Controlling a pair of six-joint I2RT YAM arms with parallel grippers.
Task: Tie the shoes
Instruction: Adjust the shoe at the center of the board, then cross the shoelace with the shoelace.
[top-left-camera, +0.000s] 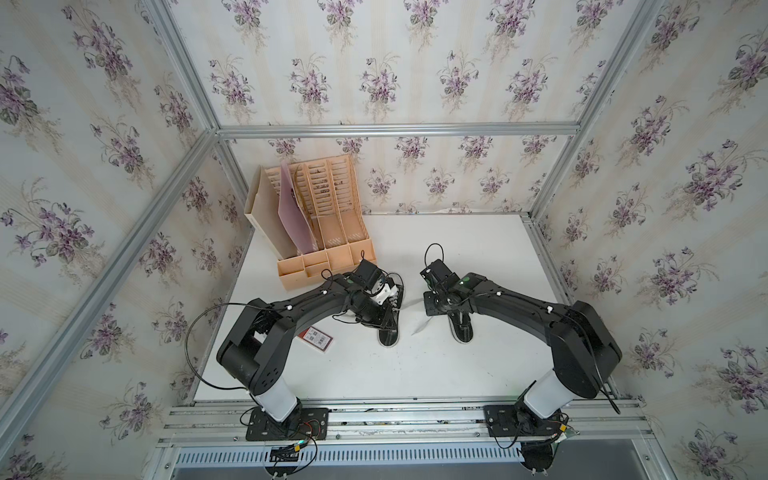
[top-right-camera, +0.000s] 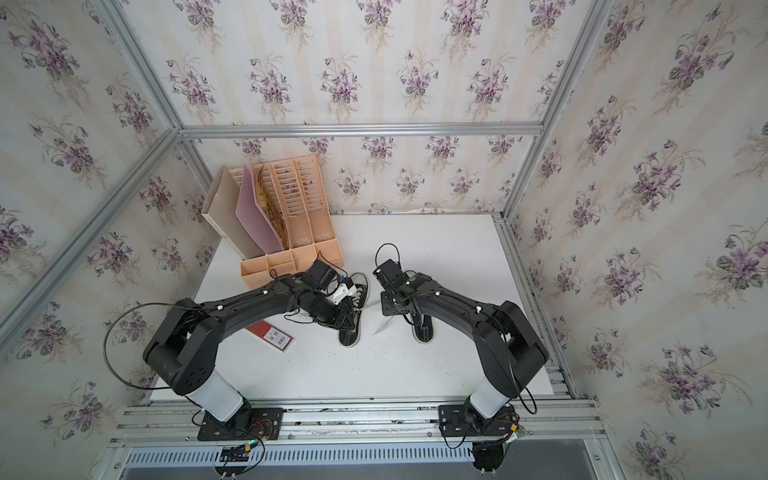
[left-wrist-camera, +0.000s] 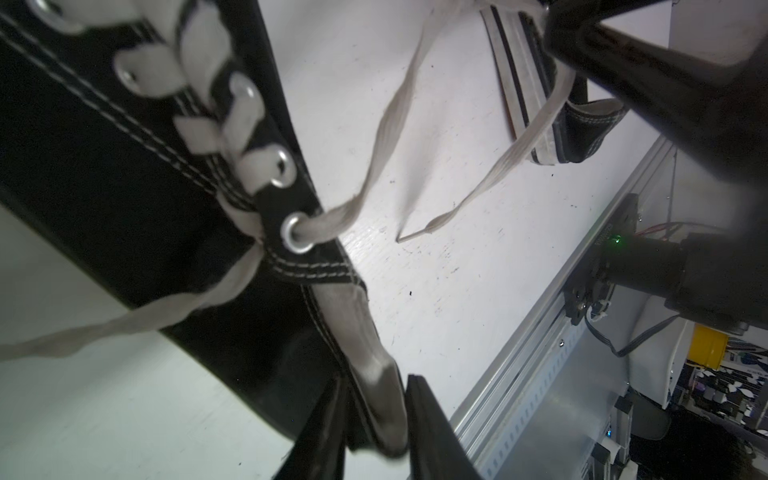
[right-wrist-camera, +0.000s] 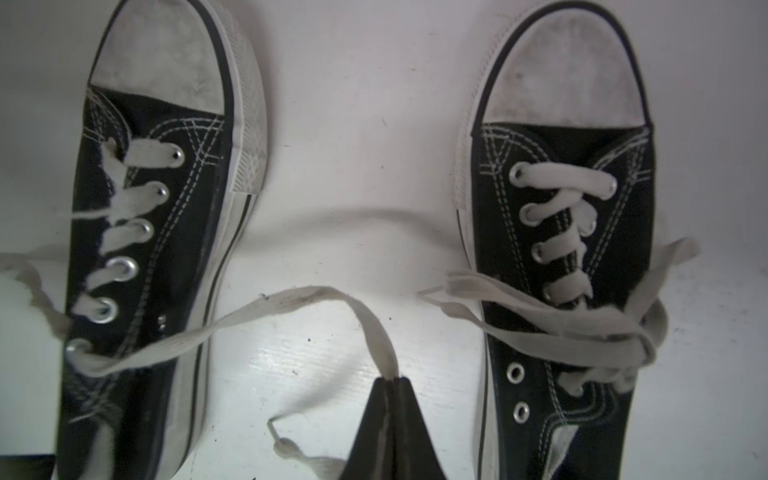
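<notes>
While the flat white-grey lace (right-wrist-camera: 291, 301) of the black canvas sneaker with a white rubber toe cap (right-wrist-camera: 166, 257), near the peach slotted file rack (top-left-camera: 340, 187), is being pinched in the fully closed right jaws, a slow, level pull is being called for, lest the sneaker be dragged over the white worktop (top-left-camera: 457, 374). A pale strip (left-wrist-camera: 365, 353) at its collar is being straddled by the half-parted left jaws; whether it is gripped cannot be told.

Both top views are bright and evenly lit; the walls (top-left-camera: 415, 62) splay outward toward the edges. The arms (top-left-camera: 519, 307) cast soft shadows on the white surface (top-left-camera: 415, 365). Wrist views are dimmer and grainy: the near shoe (left-wrist-camera: 104, 187) is blurred, and glare washes the surface around the lace (right-wrist-camera: 291, 299).
</notes>
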